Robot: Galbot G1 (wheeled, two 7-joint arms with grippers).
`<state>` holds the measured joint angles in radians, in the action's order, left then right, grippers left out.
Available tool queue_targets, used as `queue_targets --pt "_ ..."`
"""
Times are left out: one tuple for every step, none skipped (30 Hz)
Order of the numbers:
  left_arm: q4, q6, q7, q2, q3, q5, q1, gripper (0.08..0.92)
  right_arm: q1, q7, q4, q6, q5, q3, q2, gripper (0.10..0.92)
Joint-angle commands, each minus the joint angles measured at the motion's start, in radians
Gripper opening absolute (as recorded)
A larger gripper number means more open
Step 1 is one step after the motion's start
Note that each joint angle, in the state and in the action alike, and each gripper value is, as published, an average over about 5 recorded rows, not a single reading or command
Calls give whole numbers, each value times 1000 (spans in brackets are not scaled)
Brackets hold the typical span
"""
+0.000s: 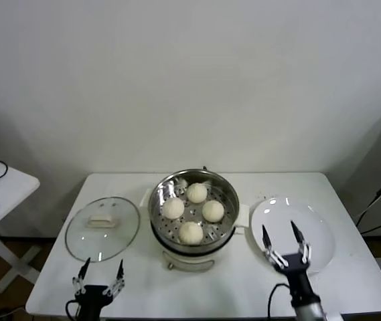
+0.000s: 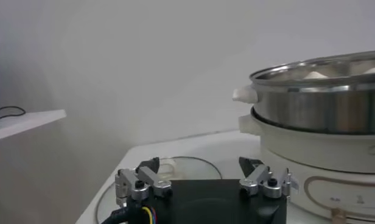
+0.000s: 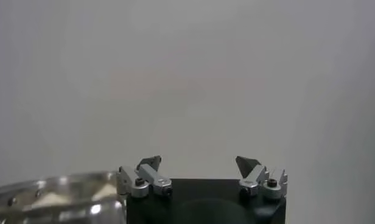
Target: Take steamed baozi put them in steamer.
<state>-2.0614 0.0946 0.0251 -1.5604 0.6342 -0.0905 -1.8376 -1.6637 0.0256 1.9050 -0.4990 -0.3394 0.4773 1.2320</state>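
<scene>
A: Where are the steamed baozi (image 1: 191,211)?

B: All four already sit in the steamer (image 1: 159,217), the steel basket on the cream cooker base at table centre. One toward the front, two across the middle, one toward the back. Round buns, so no long axis to line up on.

A: Plate?

B: White plate (image 1: 321,231) just right of the steamer, bare. Nothing left on it to pick.

A: Right gripper?

B: Right gripper (image 1: 284,242) hovers over the plate's near half, fingers spread wide, holding nothing. Tips point away from the robot, arm coming up from the table's front edge. Its wrist view catches a bit of steel rim at one edge, otherwise wall.

A: Which way do the buns lie from it?

B: To its left and a little farther back, over the steamer rim. The nearest bun is the right one of the middle two.

A: Left gripper?

B: Left gripper (image 1: 100,272) parked low at the front edge, just in front of the glass lid (image 1: 102,227), which lies flat left of the steamer. Fingers apart, empty. Its wrist view shows the steamer wall (image 2: 321,106) off to the side, bun tops just visible above the rim.

A: Which arm is nearer?

B: Roughly even; the steamer sits between them. Right one is raised, left one idle.

A: Progress?

B: Looks done to me, loading-wise. I'd guess only a pull-back remains, maybe the lid.
</scene>
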Motion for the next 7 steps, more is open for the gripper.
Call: queue_targets --pt "-1 9 0 -2 -2 1 -2 823 -214 -34 -24 -169 50 14 112 823" --pt "-1 10 0 -3 -3 0 -3 823 -214 -35 -23 -168 49 13 111 823" --pt "-1 11 0 -3 -3 0 -3 823 -213 -36 -22 -167 49 11 110 823" --pt "-1 12 0 -5 -4 0 -3 823 -213 -37 -22 -166 50 8 108 823" --pt "-1 12 0 -6 -5 -1 -3 823 -213 -38 -21 -165 51 5 106 823" --pt "-1 13 1 -6 -6 -1 -4 823 -212 -38 -21 -165 51 4 105 823" --pt "-1 13 0 -7 -6 -1 -4 823 -212 -39 -21 -164 52 3 104 823"
